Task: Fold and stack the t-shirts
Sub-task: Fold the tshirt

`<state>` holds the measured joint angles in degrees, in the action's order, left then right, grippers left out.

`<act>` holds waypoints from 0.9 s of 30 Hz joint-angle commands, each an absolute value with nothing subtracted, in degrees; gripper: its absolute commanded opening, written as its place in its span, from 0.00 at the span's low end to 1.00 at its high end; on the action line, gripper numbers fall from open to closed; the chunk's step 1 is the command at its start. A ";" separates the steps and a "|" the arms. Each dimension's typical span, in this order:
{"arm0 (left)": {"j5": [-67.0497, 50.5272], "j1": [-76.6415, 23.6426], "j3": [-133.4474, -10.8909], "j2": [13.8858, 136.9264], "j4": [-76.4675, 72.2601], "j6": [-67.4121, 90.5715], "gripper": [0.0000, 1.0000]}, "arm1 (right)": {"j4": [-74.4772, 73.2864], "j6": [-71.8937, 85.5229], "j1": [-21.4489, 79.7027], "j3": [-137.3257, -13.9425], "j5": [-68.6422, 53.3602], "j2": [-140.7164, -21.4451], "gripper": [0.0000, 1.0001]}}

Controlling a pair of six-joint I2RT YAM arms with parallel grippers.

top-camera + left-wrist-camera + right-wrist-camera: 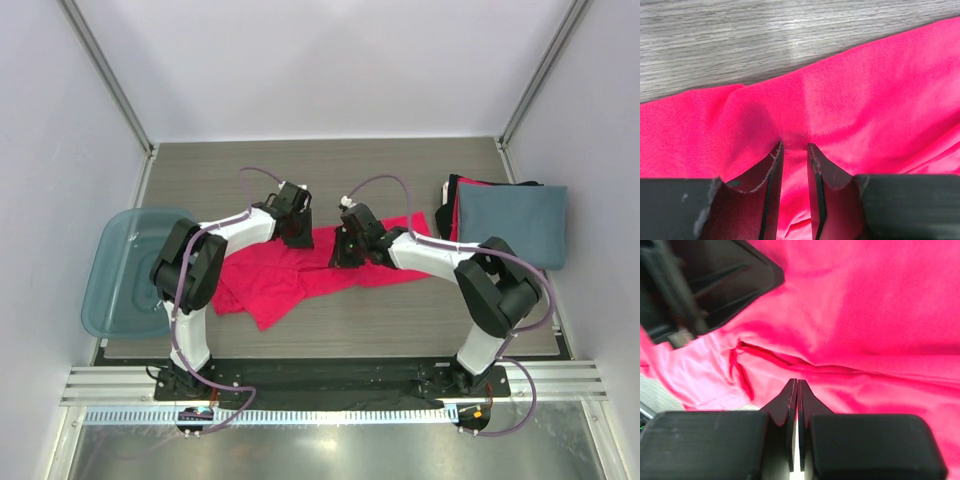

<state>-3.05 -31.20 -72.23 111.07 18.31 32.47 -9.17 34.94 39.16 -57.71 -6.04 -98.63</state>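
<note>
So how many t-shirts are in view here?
4: pink t-shirt crumpled at centre; blue-grey t-shirt folded far right, red edge and black edge beneath it. More may be hidden.

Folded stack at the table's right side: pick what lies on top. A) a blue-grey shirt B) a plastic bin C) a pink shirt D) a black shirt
A: the blue-grey shirt lies uppermost, covering all but the left edges of the shirts under it.

Open table (300,165) behind pink-red t-shirt (290,275), bin (115,270) at left, folded t-shirts (510,220) at right
</note>
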 commanded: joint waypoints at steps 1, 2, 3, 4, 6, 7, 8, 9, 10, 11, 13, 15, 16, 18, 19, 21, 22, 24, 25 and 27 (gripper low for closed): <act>-2.63 -31.20 -72.60 112.59 19.51 31.46 0.27 | -9.66 35.16 39.20 -57.66 -3.87 -94.40 0.07; -2.98 -31.11 -72.51 112.41 19.25 31.38 0.27 | -10.10 34.72 39.20 -57.74 -2.13 -93.96 0.07; -3.60 -31.11 -72.34 111.63 18.81 31.20 0.27 | -10.80 34.46 39.11 -58.18 -1.15 -93.69 0.07; -4.65 -31.20 -71.29 111.10 17.33 31.20 0.27 | -11.16 34.19 39.02 -58.53 -0.27 -93.17 0.07; -5.62 -31.29 -69.97 109.61 15.39 31.20 0.28 | -12.82 33.31 38.41 -59.93 3.86 -92.90 0.07; -6.15 -31.29 -68.66 108.12 13.64 31.20 0.28 | -13.27 33.05 37.54 -60.64 5.09 -93.25 0.07; -6.33 -31.29 -68.12 107.50 13.01 31.20 0.28 | -13.62 32.79 36.92 -61.08 5.88 -93.60 0.08; -6.42 -31.38 -67.85 107.14 12.49 31.11 0.29 | -13.97 32.17 36.22 -62.22 6.32 -94.13 0.08; -6.42 -31.55 -67.68 106.62 12.31 31.03 0.29 | -13.97 31.99 34.82 -62.84 6.24 -95.44 0.07; -6.42 -31.55 -67.59 106.61 12.22 31.03 0.29 | -14.15 31.73 34.20 -63.54 6.33 -96.41 0.08; -6.85 -31.64 -67.67 106.61 12.13 30.94 0.29 | -14.68 30.85 33.23 -65.56 7.03 -98.17 0.07; -7.29 -31.82 -67.68 106.52 11.95 30.67 0.29 | -14.77 30.59 32.78 -66.79 7.12 -100.72 0.07; -7.21 -31.90 -67.68 106.44 11.95 30.59 0.29 | -14.85 30.32 32.52 -67.06 6.60 -101.51 0.07; -6.51 -32.17 -67.50 105.91 11.78 30.32 0.29 | -14.85 30.24 32.26 -67.24 6.42 -103.00 0.06; -6.33 -32.08 -67.41 105.82 11.60 30.32 0.30 | -14.85 30.06 32.26 -67.06 6.59 -103.27 0.07; -6.24 -32.08 -67.67 106.08 11.78 30.15 0.30 | -14.77 29.88 32.17 -66.18 6.85 -103.62 0.06; -6.24 -32.08 -67.68 106.35 11.86 30.15 0.30 | -14.77 29.88 32.17 -65.75 6.86 -103.54 0.06; -5.89 -32.08 -67.85 106.96 11.87 30.23 0.31 | -14.50 29.88 32.17 -63.91 6.50 -102.49 0.06; -4.67 -32.08 -68.29 107.22 12.56 30.32 0.31 | -14.41 29.88 32.17 -63.20 6.33 -101.78 0.06; -3.17 -32.08 -68.64 107.93 13.53 30.32 0.30 | -13.98 30.15 32.17 -60.49 6.24 -99.07 0.06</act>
